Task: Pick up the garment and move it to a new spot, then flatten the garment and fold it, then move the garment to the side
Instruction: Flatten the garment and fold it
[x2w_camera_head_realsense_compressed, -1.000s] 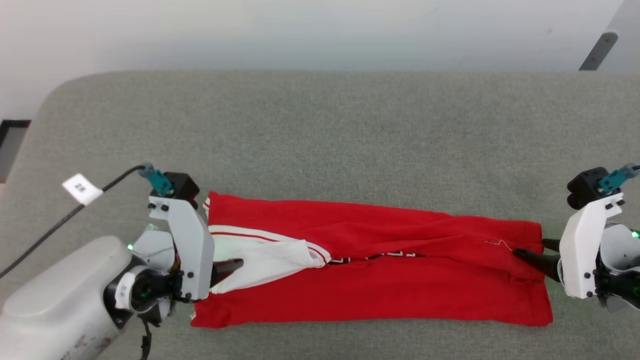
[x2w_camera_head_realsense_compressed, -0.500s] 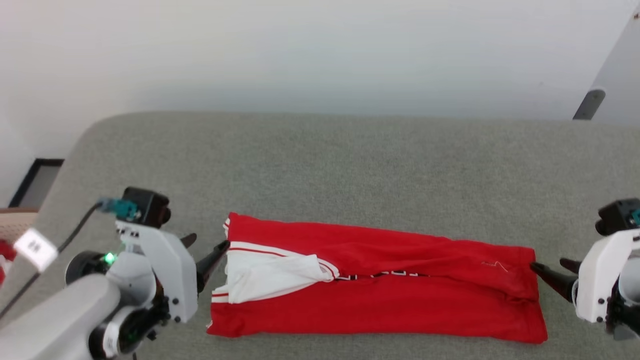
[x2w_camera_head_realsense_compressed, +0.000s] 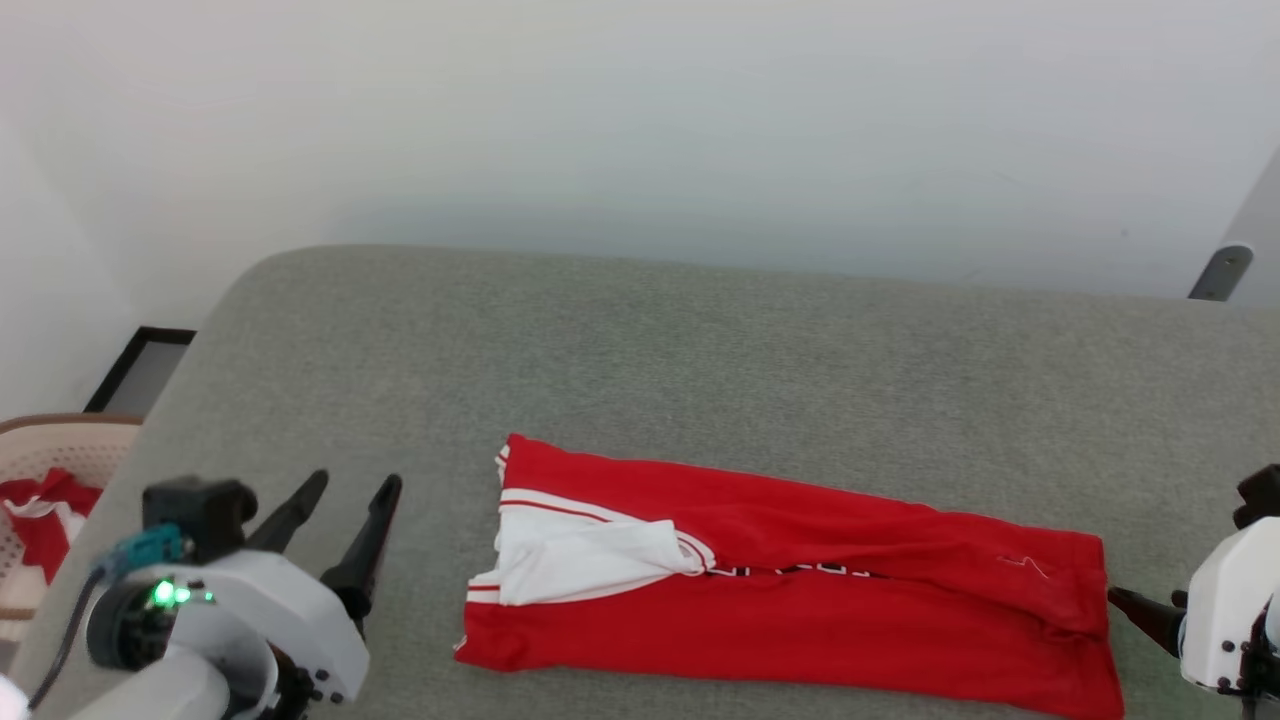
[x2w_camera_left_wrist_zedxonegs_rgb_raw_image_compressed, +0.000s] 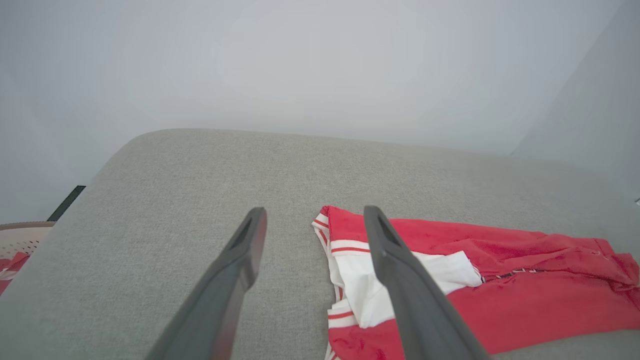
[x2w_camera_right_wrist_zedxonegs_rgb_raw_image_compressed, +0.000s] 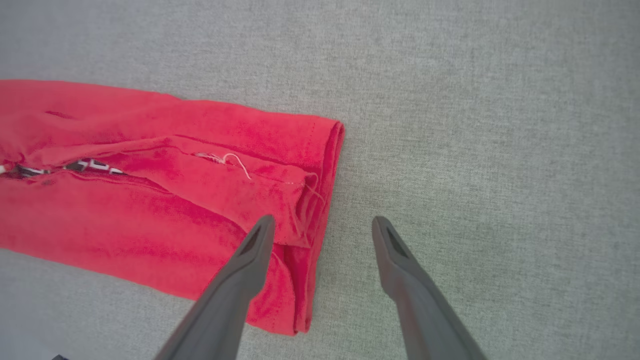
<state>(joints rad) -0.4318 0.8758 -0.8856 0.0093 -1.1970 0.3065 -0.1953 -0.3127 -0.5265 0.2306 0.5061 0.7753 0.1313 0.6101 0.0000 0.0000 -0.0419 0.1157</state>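
Observation:
The red garment (x2w_camera_head_realsense_compressed: 800, 610) lies folded into a long strip across the grey cushion, its white sleeve end (x2w_camera_head_realsense_compressed: 590, 560) with striped trim at the left end. My left gripper (x2w_camera_head_realsense_compressed: 352, 484) hovers open to the left of the strip, clear of the cloth; in the left wrist view the garment (x2w_camera_left_wrist_zedxonegs_rgb_raw_image_compressed: 500, 285) sits just right of the open left gripper (x2w_camera_left_wrist_zedxonegs_rgb_raw_image_compressed: 314, 216). My right gripper (x2w_camera_head_realsense_compressed: 1125, 598) sits at the strip's right end; in the right wrist view this open right gripper (x2w_camera_right_wrist_zedxonegs_rgb_raw_image_compressed: 322, 224) hangs over the hem (x2w_camera_right_wrist_zedxonegs_rgb_raw_image_compressed: 320, 190) with nothing held.
The grey cushion (x2w_camera_head_realsense_compressed: 700, 360) stretches wide behind the garment, with a pale wall beyond. A beige perforated basket (x2w_camera_head_realsense_compressed: 40, 460) holding a red-and-white cloth bundle (x2w_camera_head_realsense_compressed: 45, 510) stands off the cushion's left edge. A grey bracket (x2w_camera_head_realsense_compressed: 1215, 272) shows at far right.
The head camera has tilted up and shifted. My left gripper has risen and drawn back to the left; the right gripper has backed off the hem.

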